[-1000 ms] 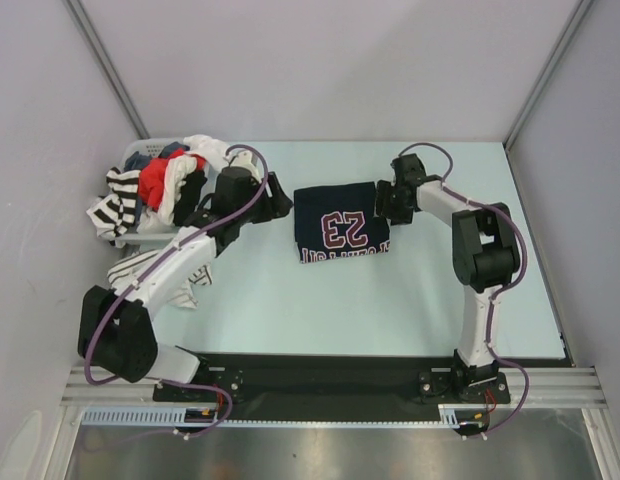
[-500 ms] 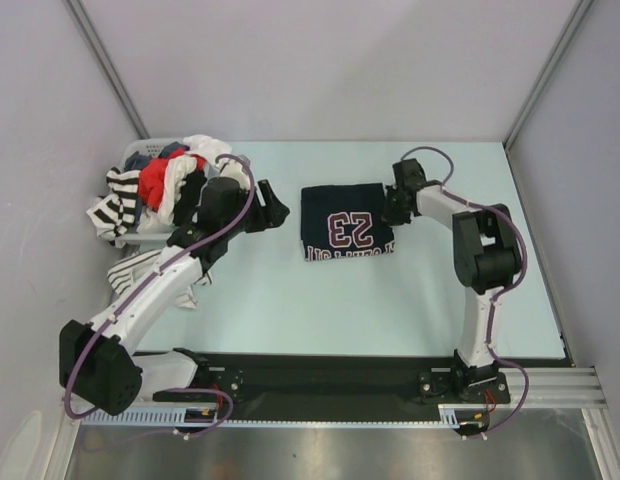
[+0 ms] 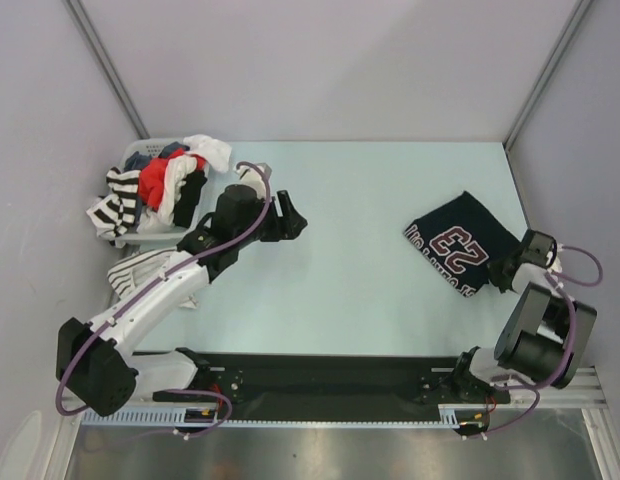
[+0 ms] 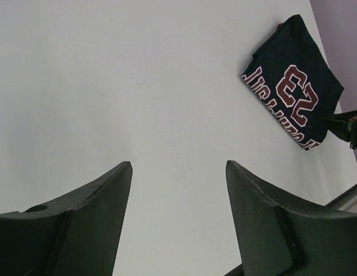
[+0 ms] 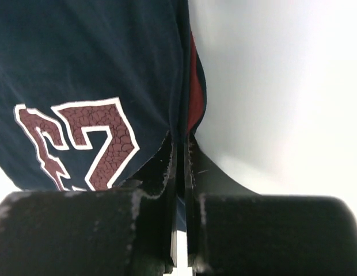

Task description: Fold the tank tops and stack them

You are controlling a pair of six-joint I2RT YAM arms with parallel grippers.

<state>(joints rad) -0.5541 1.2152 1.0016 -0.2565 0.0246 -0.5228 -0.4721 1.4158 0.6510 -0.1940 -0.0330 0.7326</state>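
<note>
One gripper (image 5: 179, 146) seemingly tight on jersey (image 5: 92, 63)

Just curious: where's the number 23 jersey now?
From above, the navy jersey lies folded at the right side of the table, its edge pinched by the right end effector.

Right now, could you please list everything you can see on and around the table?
navy jersey: one, dark navy with a maroon "23", folded, right side of the table.
striped top: one, white with thin dark stripes, on the table just in front of the basket.
heap of clothes: several, count unclear; white, red, black-and-white striped; in the basket.
basket: one, pale, far left corner.
table: one, pale blue.
left gripper: one, black, open, over the table's middle.
right gripper: one, black, shut on the navy jersey's edge.
</note>
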